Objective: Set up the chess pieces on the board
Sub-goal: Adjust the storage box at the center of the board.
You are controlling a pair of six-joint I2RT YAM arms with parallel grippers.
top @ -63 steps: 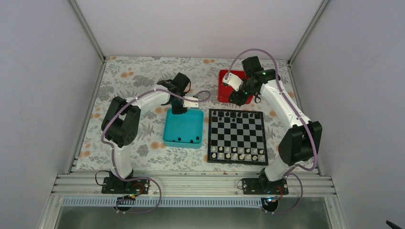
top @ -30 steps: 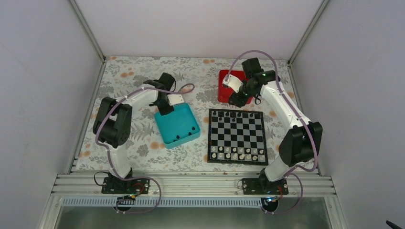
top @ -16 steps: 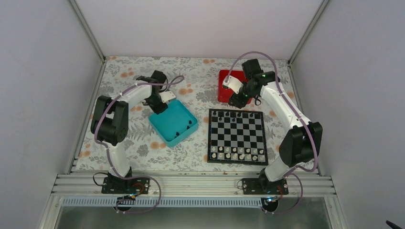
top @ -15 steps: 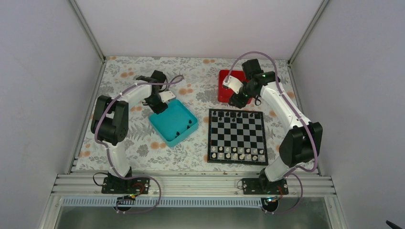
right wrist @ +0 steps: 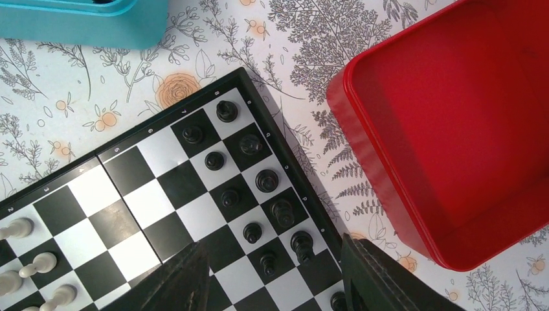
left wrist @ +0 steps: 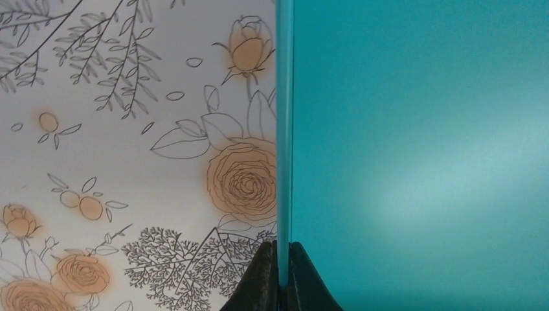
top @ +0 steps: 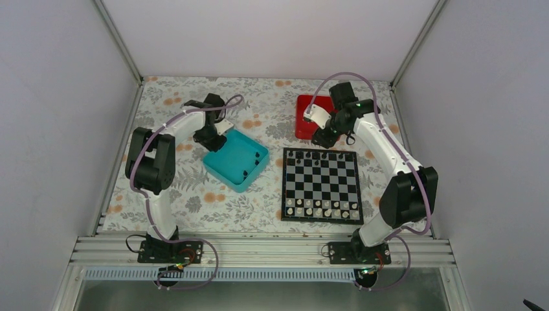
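Since two seconds ago the teal tray [top: 231, 162] has turned from square-on beside the board [top: 324, 183] to a diamond, dragged back and left with the left arm.

Left gripper [left wrist: 280, 275] is pinched tight on the tray's thin wall, on its far-left side, with floral cloth [left wrist: 129, 162] outside the wall and the tray floor inside. A few black pieces [top: 245, 173] lie in the tray, towards the corner nearest the board. That arm rises from its base to an elbow out on the left, and the forearm reaches back and right with the wrist pointing down.

Right gripper [right wrist: 272, 249] hangs with its fingers wide apart, holding nothing, over the board's far edge. Below it more black pieces stand in the two far rows; white pieces [top: 322, 208] fill the near rows. Just beyond the board, not touching it, sits the red tray [right wrist: 388, 194]. That arm's elbow juts out right, and the forearm reaches back and left.
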